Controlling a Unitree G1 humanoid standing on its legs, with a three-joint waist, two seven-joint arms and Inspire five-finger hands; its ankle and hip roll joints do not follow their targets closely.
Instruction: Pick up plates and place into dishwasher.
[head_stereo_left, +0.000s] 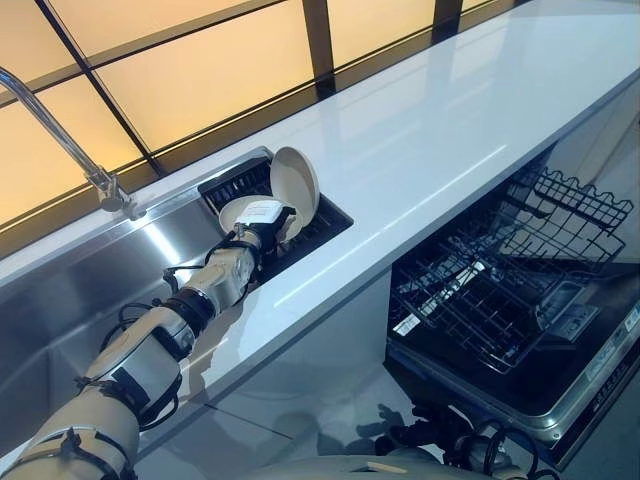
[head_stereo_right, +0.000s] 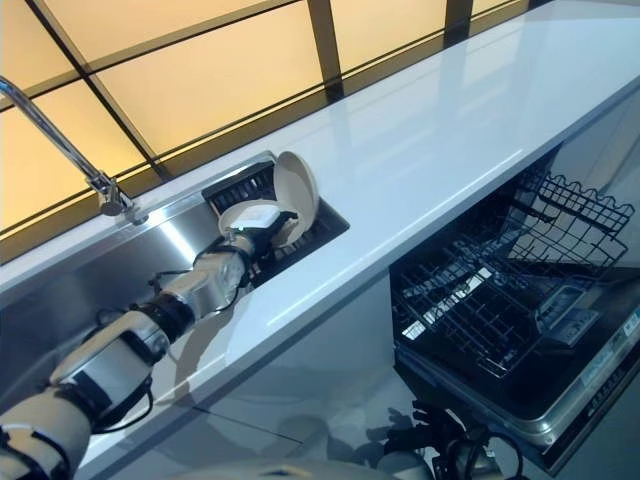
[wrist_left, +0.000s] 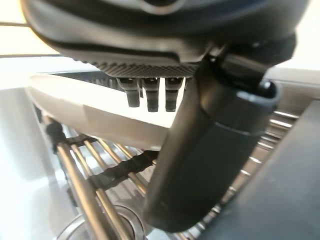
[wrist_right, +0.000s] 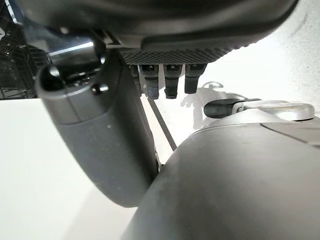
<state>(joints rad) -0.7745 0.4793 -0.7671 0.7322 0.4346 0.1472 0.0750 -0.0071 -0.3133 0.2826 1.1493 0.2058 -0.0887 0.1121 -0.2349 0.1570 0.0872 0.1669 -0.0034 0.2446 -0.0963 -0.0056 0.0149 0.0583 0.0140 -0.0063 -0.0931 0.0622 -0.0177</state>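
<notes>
Beige plates (head_stereo_left: 296, 180) sit in the sink rack (head_stereo_left: 318, 232), middle of the frame. Left hand (head_stereo_left: 262, 228) is open around one plate's rim. Dishwasher (head_stereo_left: 520, 300), lower right, holds no plates yet.

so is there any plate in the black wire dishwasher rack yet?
No, the black wire dishwasher rack holds no plates; both beige round plates sit in the sink-side rack.

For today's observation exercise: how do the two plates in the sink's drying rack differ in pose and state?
The upright plate stands on edge, untouched; the tilted plate leans lower, beneath the left hand, whose thumb reaches under its rim. The upright plate is nearer the counter. Both are beige and round, in the same rack.
</notes>
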